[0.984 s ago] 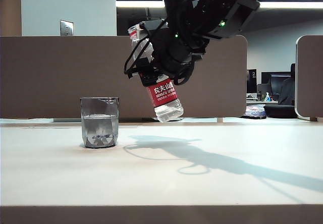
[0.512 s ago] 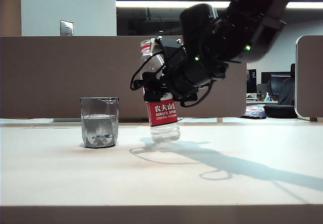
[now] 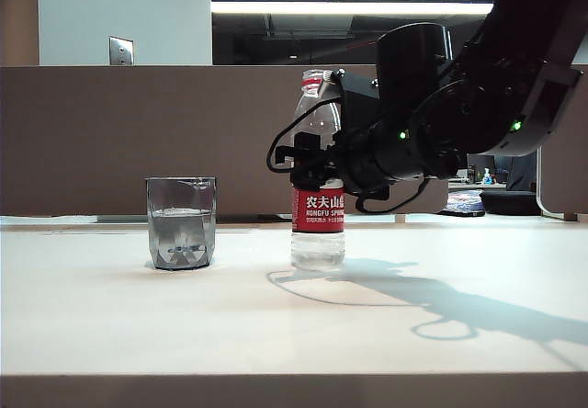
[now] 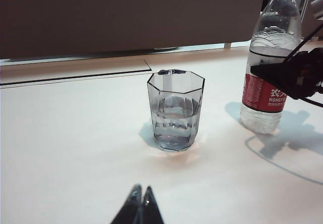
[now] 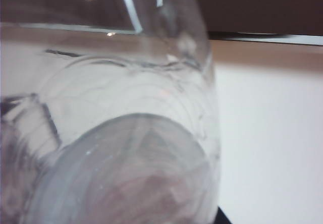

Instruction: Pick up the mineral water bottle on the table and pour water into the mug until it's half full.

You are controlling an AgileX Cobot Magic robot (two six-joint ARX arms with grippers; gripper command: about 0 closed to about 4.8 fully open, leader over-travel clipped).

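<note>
The mineral water bottle (image 3: 318, 215) stands upright on the white table (image 3: 110, 316), to the right of the mug (image 3: 181, 222). My right gripper (image 3: 310, 162) is shut on its clear body just above the red label. The right wrist view is filled by the bottle (image 5: 126, 133) at close range. The faceted grey mug (image 4: 175, 113) holds water (image 4: 174, 125) to roughly half its height. The left wrist view shows my left gripper (image 4: 142, 189) shut and empty, short of the mug, with the bottle (image 4: 270, 37) and the right gripper (image 4: 282, 77) off to one side. My left gripper is out of the exterior view.
A brown partition (image 3: 92, 132) runs along the back of the table. The table's brownish front edge (image 3: 294, 390) lies near the camera. The right arm (image 3: 478, 105) reaches in from the upper right and casts a shadow (image 3: 441, 302) on the tabletop.
The right arm has swung the bottle from tilted in the air near the mug to upright, lowered it onto the table and moved it rightward. The mug has not moved.
</note>
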